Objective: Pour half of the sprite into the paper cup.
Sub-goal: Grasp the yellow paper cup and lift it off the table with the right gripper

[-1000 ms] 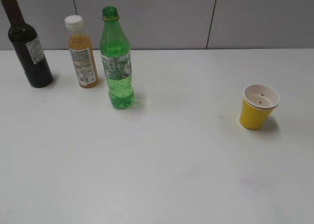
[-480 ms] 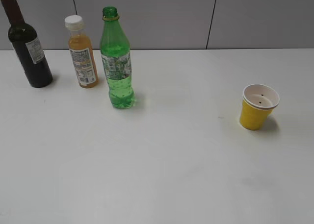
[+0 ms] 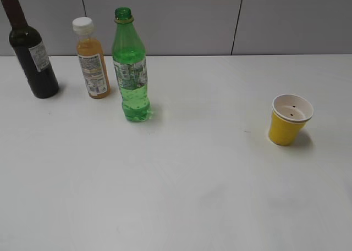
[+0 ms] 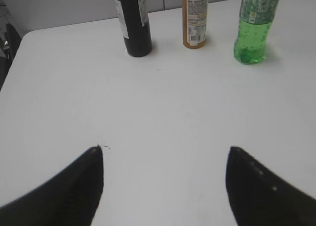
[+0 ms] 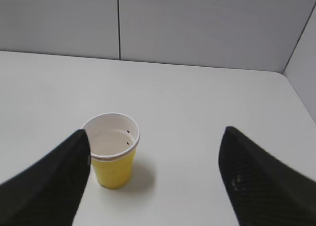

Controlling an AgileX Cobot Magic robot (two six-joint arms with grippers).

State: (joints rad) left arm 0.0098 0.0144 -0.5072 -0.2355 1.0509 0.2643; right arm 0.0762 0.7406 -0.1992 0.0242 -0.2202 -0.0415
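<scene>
The sprite, a tall green bottle with a green cap, stands upright at the back left of the white table; the left wrist view shows its lower part at the top right. The yellow paper cup stands upright at the right, and in the right wrist view it sits just beside my left jaw. My left gripper is open and empty, well short of the bottles. My right gripper is open and empty, with the cup near its left finger. Neither gripper shows in the exterior view.
An orange juice bottle with a white cap and a dark wine bottle stand left of the sprite; both also show in the left wrist view, juice and wine. A grey panel wall runs behind the table.
</scene>
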